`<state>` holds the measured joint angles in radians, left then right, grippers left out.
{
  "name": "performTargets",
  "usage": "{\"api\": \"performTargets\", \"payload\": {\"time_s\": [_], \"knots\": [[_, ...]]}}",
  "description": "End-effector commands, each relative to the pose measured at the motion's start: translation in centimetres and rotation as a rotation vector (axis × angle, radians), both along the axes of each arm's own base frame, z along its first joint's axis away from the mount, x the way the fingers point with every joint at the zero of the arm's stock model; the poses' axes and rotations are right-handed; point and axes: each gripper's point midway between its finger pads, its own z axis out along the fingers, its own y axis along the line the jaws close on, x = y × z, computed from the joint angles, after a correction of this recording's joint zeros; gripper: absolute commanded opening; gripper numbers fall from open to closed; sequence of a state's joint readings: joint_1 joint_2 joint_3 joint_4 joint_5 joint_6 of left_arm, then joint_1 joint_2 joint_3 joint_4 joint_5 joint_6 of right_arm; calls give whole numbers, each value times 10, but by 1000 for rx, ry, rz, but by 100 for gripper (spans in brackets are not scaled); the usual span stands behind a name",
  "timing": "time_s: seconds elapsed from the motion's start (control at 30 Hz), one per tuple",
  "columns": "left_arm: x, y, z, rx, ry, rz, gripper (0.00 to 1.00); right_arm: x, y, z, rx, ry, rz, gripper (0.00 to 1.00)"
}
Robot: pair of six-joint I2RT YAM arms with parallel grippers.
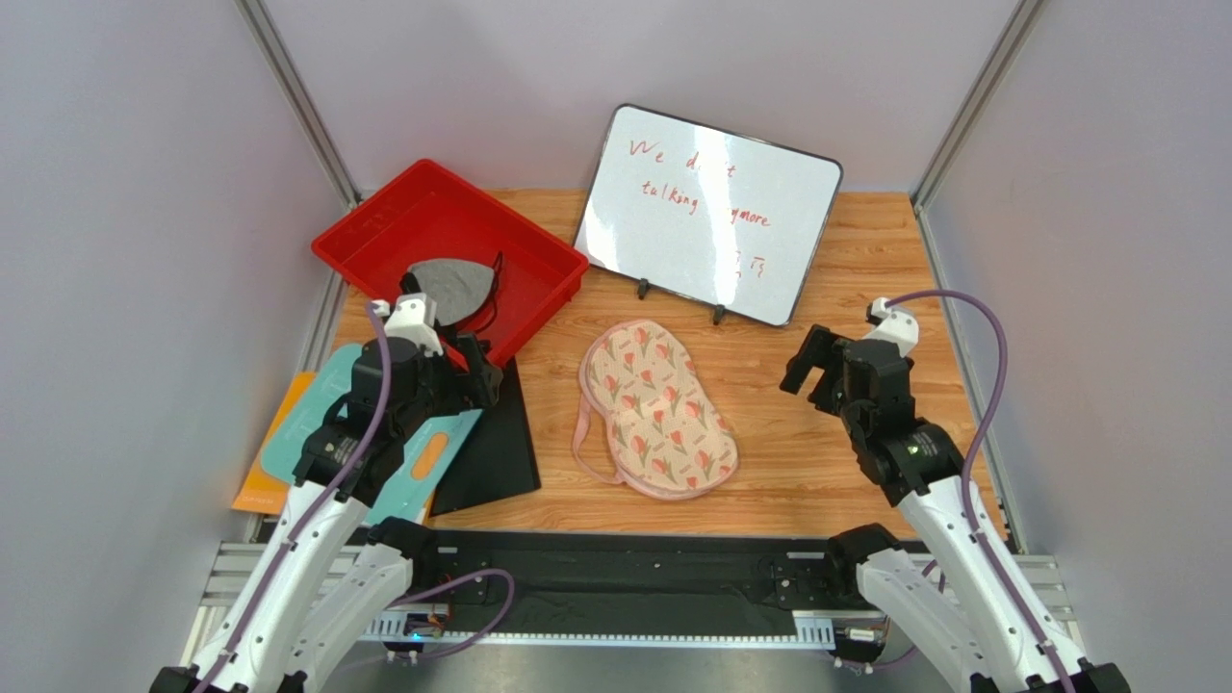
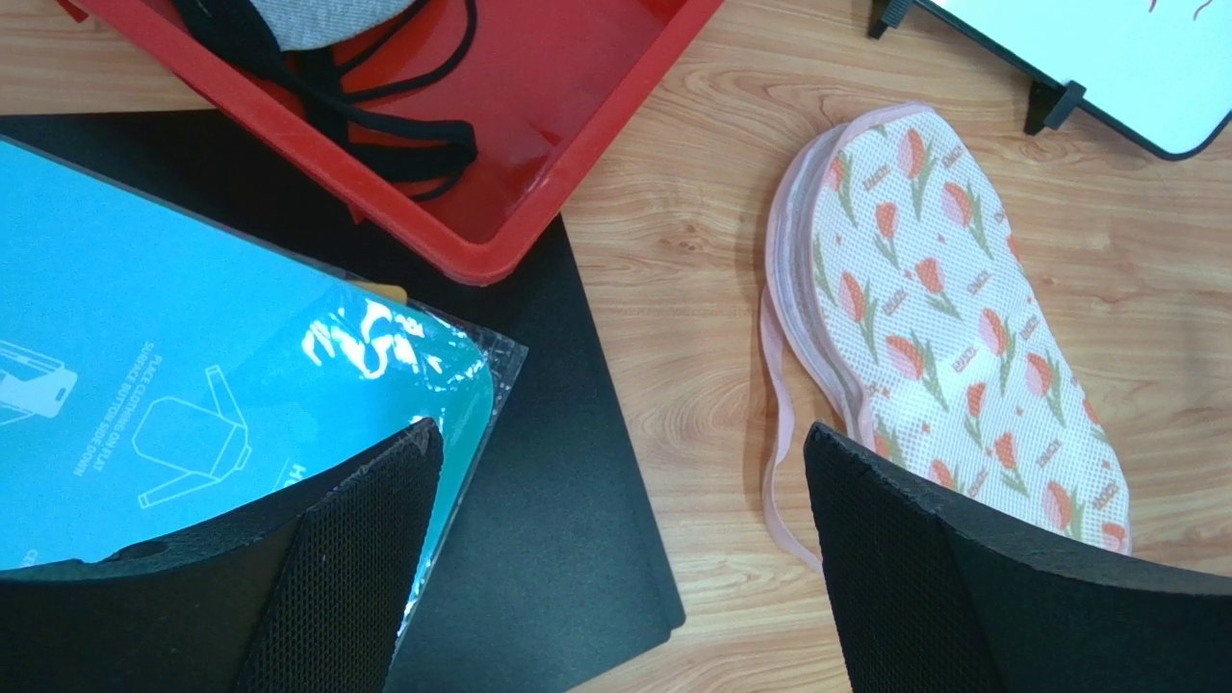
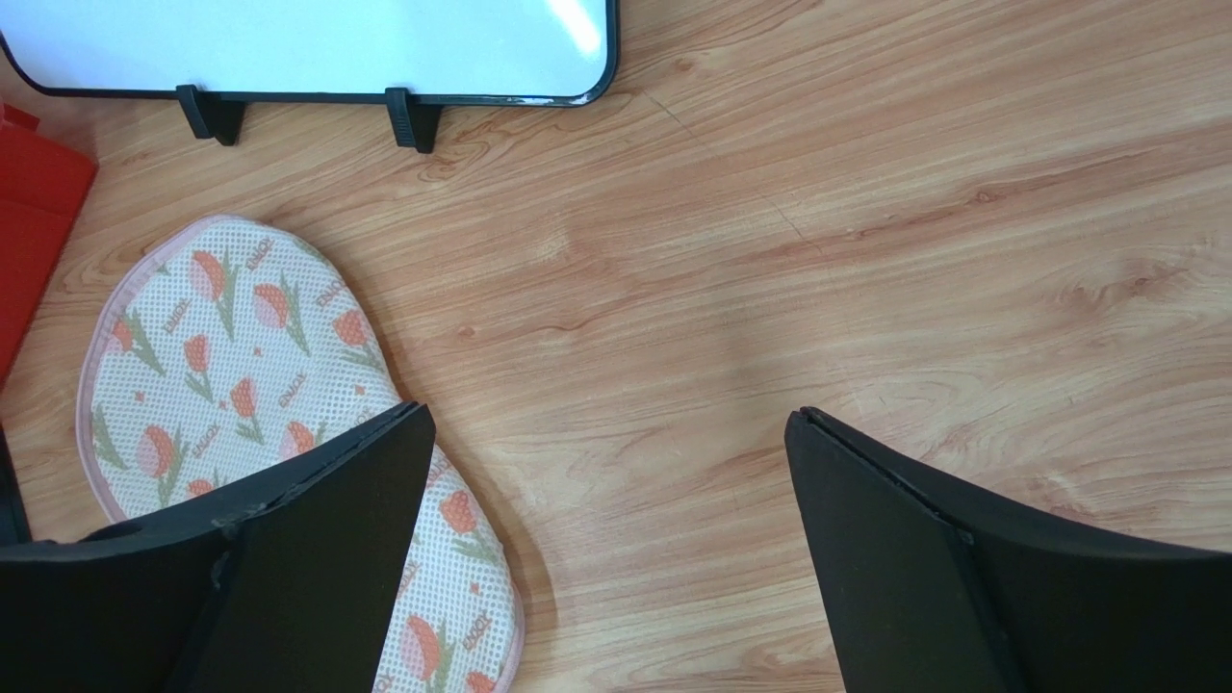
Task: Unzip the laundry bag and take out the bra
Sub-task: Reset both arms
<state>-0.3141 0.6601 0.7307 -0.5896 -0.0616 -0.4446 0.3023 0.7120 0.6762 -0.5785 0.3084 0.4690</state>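
Observation:
The cream printed laundry bag [image 1: 658, 410] lies flat in the middle of the table, its pink loop trailing along its left edge; it also shows in the left wrist view [image 2: 955, 318] and the right wrist view [image 3: 239, 361]. The grey bra [image 1: 448, 289] with dark straps lies in the red tray [image 1: 379, 236], seen partly in the left wrist view [image 2: 311, 22]. My left gripper [image 1: 456, 358] is open and empty, above the black sheet left of the bag [image 2: 615, 477]. My right gripper [image 1: 813, 364] is open and empty, right of the bag [image 3: 608, 477].
A whiteboard [image 1: 709, 210] with red writing stands on black feet behind the bag. A black sheet [image 1: 492, 448], a teal packet [image 1: 434, 455] and an orange sheet [image 1: 268, 469] lie under the left arm. Grey walls enclose the table on three sides.

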Motion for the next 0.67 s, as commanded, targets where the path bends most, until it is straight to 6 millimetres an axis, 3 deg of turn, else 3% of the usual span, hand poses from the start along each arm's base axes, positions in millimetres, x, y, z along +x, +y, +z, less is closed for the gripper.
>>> {"api": "performTargets", "payload": {"time_s": [0.0, 0.63], "knots": [[-2, 2, 18, 6, -37, -10, 100, 0, -5, 19, -12, -42, -14, 100], [-10, 14, 29, 37, -79, 21, 100, 0, -5, 15, -12, -34, -8, 100]]}}
